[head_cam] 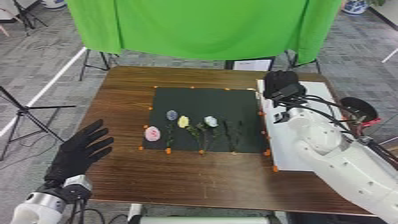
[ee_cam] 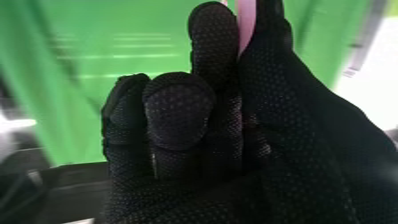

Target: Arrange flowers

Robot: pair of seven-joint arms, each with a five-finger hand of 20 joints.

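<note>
Brown table [head_cam: 213, 182]: flowers [head_cam: 210, 121] on dark mat [head_cam: 209, 97], centre. Left hand [head_cam: 73, 157], lower left: fingers spread. Right hand [head_cam: 282, 85], upper right: finger and thumb pinching pink strip [ee_cam: 247, 22].

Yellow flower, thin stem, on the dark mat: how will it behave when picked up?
Probably light: the yellow flower is slender. Its bloom, wider than the stem, may make it head-heavy. It could snag the white flower lying close by.
</note>
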